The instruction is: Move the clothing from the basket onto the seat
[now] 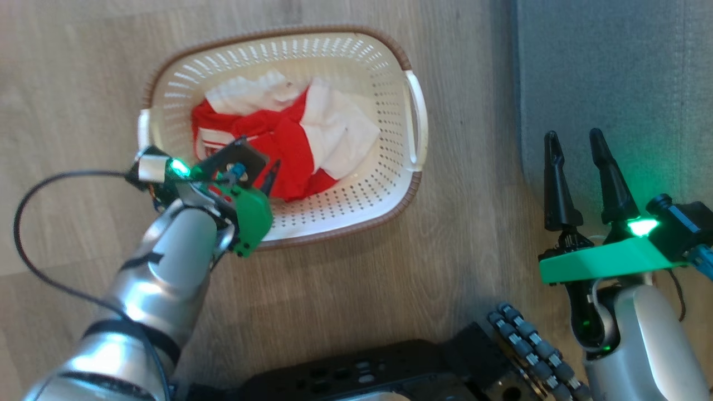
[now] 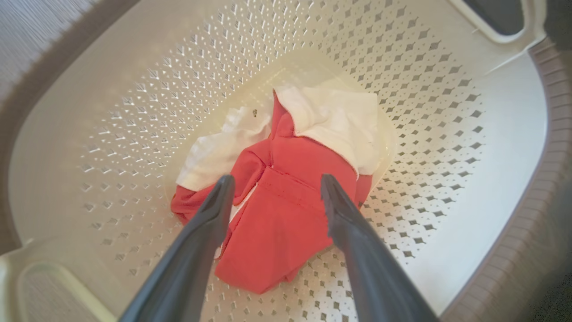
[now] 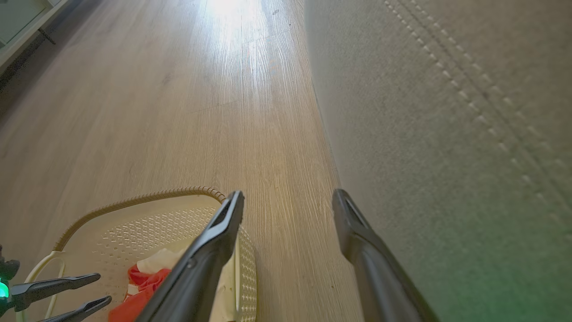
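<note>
The cream basket (image 1: 390,184) stands on the wood floor with a crumpled red garment with white panels (image 1: 289,133) lying in its bottom. No all-red garment with a badge can be told apart in the heap. My left gripper (image 1: 266,174) reaches in over the basket's near left rim. In the left wrist view it (image 2: 275,181) is open, its fingers still well above the red fabric (image 2: 286,210). My right gripper (image 1: 579,142) stands open and empty at the edge of the grey seat (image 1: 613,67). The stitched seat (image 3: 447,134) rises right of that gripper (image 3: 288,197), and the basket (image 3: 134,223) lies to the lower left.
My dark base (image 1: 390,373) and a roller wheel (image 1: 529,345) sit at the bottom edge. A black cable (image 1: 25,223) loops off my left arm. Bare wood floor (image 1: 473,223) separates basket and seat. Pale furniture (image 3: 18,18) stands far off.
</note>
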Robot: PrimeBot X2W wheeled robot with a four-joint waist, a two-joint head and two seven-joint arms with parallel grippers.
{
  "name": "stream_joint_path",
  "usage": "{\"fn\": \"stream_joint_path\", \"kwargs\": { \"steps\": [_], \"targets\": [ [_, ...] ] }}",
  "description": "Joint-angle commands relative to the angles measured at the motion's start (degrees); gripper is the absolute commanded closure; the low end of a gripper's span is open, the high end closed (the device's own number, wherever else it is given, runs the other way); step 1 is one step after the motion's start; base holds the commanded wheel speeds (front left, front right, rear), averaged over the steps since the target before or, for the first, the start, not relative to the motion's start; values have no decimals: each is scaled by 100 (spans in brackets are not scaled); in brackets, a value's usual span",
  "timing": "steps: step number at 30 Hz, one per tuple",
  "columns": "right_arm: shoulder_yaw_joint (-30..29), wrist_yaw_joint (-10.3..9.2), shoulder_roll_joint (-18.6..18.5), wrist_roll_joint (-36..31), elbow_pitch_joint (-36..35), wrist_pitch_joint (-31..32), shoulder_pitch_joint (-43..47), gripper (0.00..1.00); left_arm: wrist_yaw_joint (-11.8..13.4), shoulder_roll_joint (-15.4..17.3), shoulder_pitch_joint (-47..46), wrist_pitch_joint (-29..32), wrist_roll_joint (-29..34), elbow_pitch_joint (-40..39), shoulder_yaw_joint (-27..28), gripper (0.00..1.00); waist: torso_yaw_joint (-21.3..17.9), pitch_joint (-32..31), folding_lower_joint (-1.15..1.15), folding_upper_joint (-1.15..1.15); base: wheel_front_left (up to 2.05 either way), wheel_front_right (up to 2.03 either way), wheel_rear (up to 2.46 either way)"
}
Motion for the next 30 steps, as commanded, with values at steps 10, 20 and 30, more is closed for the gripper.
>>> {"fn": "stream_joint_path", "kwargs": {
  "steps": [10, 20, 30],
  "targets": [
    [505, -1, 26, 390, -392, -52, 122, 0, 255, 240, -767, 129, 385, 1049, -314, 0, -570, 746, -1, 0, 0, 0, 0],
    [825, -1, 26, 614, -834, -52, 89, 0, 397, 419, -1250, 878, 564, 1303, -576, 0, -873, 1070, -1, 0, 0, 0, 0],
    [958, -1, 26, 653, -1236, -52, 243, 0, 300, 589, -1300, 1448, 586, 1344, -760, 0, -934, 1166, -1, 0, 0, 0, 0]
  ]
}}
